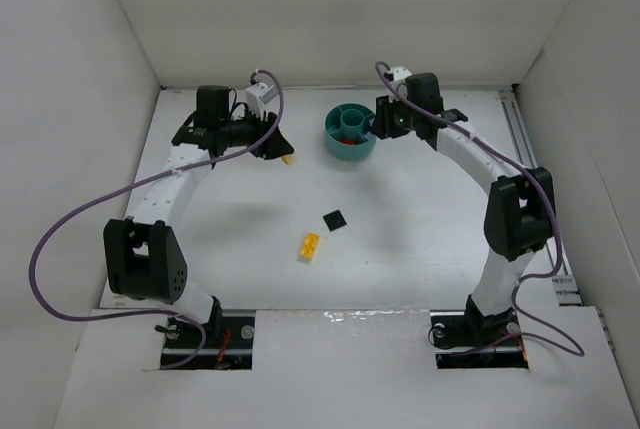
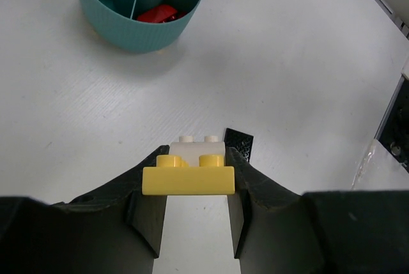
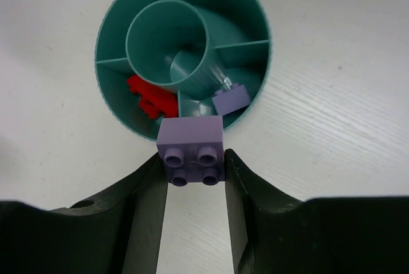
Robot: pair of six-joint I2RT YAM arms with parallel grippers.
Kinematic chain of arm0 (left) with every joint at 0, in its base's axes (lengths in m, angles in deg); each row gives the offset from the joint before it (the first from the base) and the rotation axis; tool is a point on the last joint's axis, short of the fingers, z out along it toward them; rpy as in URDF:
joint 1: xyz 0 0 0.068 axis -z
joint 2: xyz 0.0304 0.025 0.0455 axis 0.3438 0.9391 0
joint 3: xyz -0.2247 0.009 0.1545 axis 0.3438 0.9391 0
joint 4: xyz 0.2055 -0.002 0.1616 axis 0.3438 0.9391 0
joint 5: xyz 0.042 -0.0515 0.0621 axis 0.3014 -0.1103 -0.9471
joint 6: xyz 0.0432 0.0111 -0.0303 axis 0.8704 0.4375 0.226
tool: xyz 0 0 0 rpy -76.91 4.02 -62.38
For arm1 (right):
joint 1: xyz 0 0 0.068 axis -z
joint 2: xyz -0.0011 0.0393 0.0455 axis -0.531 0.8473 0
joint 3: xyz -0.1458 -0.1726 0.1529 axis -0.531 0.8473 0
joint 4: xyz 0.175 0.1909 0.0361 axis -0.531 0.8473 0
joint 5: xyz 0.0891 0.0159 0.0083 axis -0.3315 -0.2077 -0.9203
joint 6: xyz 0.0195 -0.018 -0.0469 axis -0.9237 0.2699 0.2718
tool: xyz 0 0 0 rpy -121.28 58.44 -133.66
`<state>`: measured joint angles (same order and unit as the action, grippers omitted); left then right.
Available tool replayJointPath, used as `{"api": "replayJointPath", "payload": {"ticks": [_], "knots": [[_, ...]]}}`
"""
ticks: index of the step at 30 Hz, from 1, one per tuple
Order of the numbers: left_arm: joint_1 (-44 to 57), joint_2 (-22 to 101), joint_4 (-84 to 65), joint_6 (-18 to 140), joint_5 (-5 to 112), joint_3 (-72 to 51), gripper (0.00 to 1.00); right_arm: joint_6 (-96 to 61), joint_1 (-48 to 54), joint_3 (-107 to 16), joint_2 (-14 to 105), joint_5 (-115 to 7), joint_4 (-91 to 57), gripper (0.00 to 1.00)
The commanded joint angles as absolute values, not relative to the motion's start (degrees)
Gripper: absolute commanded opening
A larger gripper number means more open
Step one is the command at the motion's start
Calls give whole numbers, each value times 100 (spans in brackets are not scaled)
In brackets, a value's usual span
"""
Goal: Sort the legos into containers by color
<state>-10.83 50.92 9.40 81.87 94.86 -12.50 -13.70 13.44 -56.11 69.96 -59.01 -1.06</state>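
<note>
**Purple brick poised at dish rim**

Right gripper (image 3: 192, 159) pinches a purple brick (image 3: 190, 140) at the teal dish's (image 3: 255, 28) near rim. The wedge (image 3: 250, 66) holding a second purple brick (image 3: 230, 99) lies just ahead, slightly right. Left gripper (image 2: 195, 188) pinches a yellow brick (image 2: 188, 180), well short of the dish.

We see a white table (image 1: 400, 249) with a faint grain, boxed in by plain white walls: a back wall (image 1: 340, 9) along its far edge, with a left wall (image 1: 60, 99) and a right wall (image 1: 600, 79) along its sides. A metal rail (image 1: 522, 134) runs along the right edge. A white panel (image 1: 340, 369) covers the near edge. The light is even, and the shadows are soft.
</note>
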Motion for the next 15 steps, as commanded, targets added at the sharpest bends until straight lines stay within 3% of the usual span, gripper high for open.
{"api": "replayJointPath", "payload": {"ticks": [1, 6, 15], "knots": [[-1070, 4821, 572, 8087, 9639, -1130, 0, -1009, 1529, -6178, 6944, -6277, -39, 0], [-1070, 4821, 572, 8140, 9709, -1077, 0, -624, 1670, -6959, 7471, -6822, 717, 0], [-1070, 4768, 572, 8140, 9709, -1077, 0, -314, 1555, -7242, 7736, -6955, 1070, 8]]}}
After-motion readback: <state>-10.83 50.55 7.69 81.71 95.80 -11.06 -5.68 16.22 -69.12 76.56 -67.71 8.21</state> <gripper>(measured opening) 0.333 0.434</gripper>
